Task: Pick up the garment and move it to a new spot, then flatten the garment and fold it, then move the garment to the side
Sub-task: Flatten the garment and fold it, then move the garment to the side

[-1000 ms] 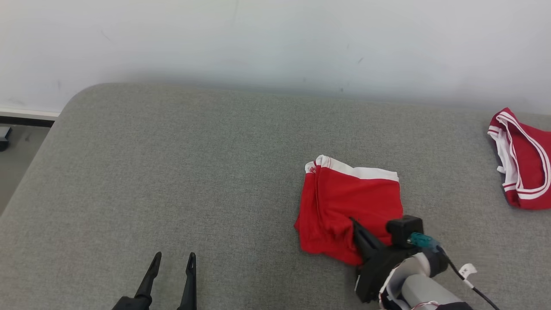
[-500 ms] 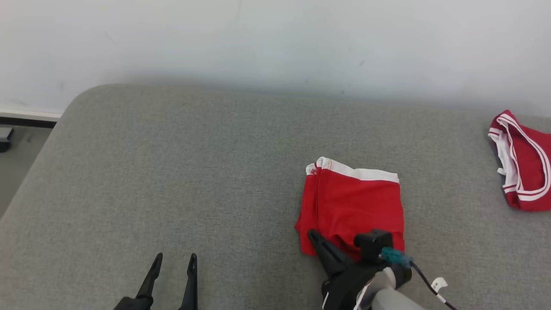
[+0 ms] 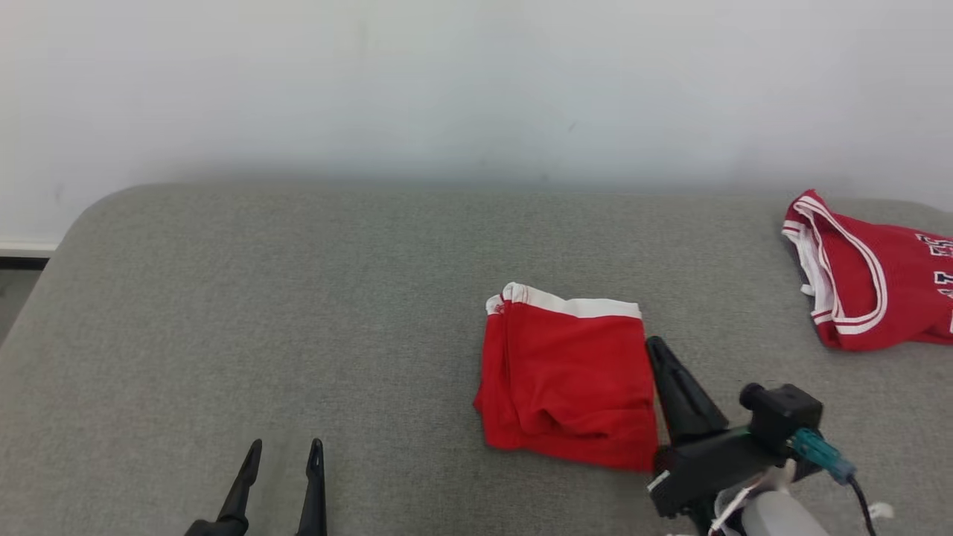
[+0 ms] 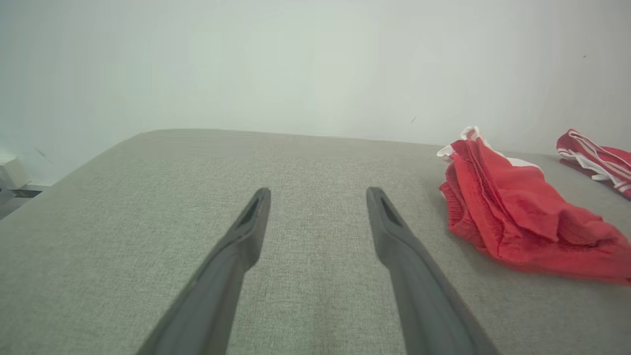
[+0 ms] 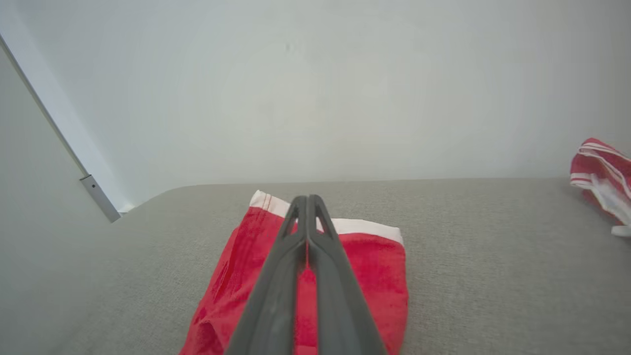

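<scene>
Since the right gripper (image 3: 657, 347) is closed tight on nothing, just beside the right edge of the folded red cloth with a white band (image 3: 573, 380) at centre frame, that piece reads as finished and released. At lower left the left gripper (image 3: 286, 447) hangs spread wide and empty. The red soft-fabric jersey with striped trim and dark lettering (image 3: 871, 290) lies crumpled at the right edge, probably next. Both pieces rest directly on the grey fabric cushion (image 3: 298, 298), inside no container.

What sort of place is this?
Probably an indoor garment-folding test setup: a grey fabric-covered surface against a plain white wall, with a folded red garment and a red jersey on it.
</scene>
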`<state>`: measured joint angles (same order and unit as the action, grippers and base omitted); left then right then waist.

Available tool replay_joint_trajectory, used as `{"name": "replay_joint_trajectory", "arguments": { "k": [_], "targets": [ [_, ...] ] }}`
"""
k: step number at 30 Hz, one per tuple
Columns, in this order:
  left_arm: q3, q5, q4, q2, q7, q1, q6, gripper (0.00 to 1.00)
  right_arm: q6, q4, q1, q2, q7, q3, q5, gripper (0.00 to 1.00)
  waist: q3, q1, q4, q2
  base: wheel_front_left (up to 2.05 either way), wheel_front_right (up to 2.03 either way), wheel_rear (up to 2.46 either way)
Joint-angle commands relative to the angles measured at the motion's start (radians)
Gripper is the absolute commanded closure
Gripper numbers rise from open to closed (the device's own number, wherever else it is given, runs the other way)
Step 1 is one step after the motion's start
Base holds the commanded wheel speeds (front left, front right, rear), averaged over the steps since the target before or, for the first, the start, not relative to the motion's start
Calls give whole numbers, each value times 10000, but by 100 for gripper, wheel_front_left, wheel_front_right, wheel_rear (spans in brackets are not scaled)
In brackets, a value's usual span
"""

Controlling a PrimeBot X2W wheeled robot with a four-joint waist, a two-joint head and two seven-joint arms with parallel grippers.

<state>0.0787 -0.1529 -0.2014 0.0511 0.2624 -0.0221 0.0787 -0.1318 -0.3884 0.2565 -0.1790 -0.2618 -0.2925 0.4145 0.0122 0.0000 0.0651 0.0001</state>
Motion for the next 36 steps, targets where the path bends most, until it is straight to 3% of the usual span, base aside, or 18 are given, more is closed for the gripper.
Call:
{"name": "replay_joint_trajectory", "arguments": {
  "k": [1, 10, 14, 15, 16, 17, 18, 36],
  "targets": [
    [-72, 71, 80, -12, 26, -156, -63, 0, 29, 233, -250, -2, -40, 246, -219, 100, -97, 0, -242, -1, 0, 0, 0],
    [-282, 244, 352, -12, 26, -210, -227, 0, 29, 1654, -1914, 631, -39, 2230, -1259, 100, -95, 0, -695, -1, 0, 0, 0],
    [-349, 370, 416, -13, 26, -242, -250, 0, 29, 1899, -2431, 883, -28, 2507, -1588, 100, -69, 0, -860, -1, 0, 0, 0],
    [-365, 396, 414, -12, 26, -259, -244, 0, 29, 1911, -2521, 907, -28, 2526, -1654, 82, -64, 0, -889, -1, 0, 0, 0],
    [-385, 411, 423, -10, 26, -282, -249, 0, 29, 1953, -2577, 945, -28, 2573, -1701, 52, -58, 0, -924, -1, 0, 0, 0],
    [-377, 432, 428, -12, 26, -294, -247, 0, 29, 1975, -2634, 987, -28, 2634, -1724, 5, -52, 0, -942, -1, 0, 0, 0],
    [-381, 453, 432, -12, 26, -301, -243, 0, 29, 1983, -2697, 1030, -28, 2689, -1759, 0, -47, 0, -953, -1, 0, 0, 0],
    [-252, 1011, 424, -12, 26, -416, -234, 0, 29, 1963, -3155, 1283, -27, 2880, -2736, 0, 15, 0, -794, -1, 0, 0, 0]
  ]
}}
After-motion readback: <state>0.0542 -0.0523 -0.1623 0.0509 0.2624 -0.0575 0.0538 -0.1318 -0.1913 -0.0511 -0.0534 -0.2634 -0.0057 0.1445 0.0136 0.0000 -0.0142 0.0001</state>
